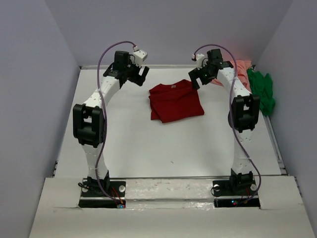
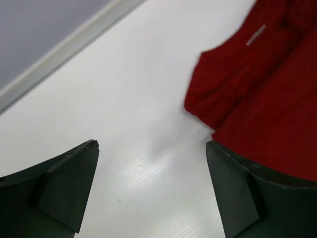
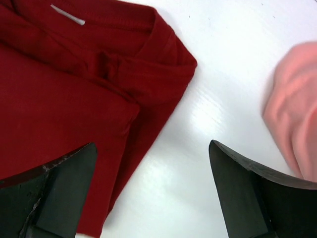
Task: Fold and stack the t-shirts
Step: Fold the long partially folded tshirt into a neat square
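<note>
Fingers point(image 2: 64, 188) wide at red t-shirt point(image 1: 174, 101) edges

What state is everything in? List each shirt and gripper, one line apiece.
Dark red cloth t-shirt: folded, flat on the white table, not held.
Salmon pink cloth t-shirt: crumpled at the far right corner, unfolded.
Bright green cloth t-shirt: crumpled heap beside the pink one.
Left gripper: open, empty, left of the red shirt.
Right gripper: open, empty, over the red shirt's right edge.
</note>
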`<state>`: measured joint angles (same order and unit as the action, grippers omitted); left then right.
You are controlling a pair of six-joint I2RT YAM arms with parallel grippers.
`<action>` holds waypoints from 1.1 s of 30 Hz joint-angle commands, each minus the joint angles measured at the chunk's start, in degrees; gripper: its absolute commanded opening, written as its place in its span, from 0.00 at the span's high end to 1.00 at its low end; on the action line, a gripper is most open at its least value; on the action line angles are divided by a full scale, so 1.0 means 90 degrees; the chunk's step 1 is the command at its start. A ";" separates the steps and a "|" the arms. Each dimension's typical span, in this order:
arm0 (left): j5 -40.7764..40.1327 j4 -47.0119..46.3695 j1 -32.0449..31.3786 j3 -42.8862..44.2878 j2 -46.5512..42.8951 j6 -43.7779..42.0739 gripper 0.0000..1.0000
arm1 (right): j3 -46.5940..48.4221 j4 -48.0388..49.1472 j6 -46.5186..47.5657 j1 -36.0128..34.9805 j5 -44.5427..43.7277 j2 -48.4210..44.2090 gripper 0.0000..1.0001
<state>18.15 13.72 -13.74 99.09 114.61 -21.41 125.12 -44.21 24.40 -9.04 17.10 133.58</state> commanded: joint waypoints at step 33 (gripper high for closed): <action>-0.1128 -0.0254 0.0989 -0.3910 -0.4150 -0.0160 0.01 | 0.1205 -0.1495 0.0150 -0.1222 0.0689 0.0743 1.00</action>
<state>6.90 13.02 -5.15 64.36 79.94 -23.42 133.32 -58.13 25.50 -19.59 24.21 139.55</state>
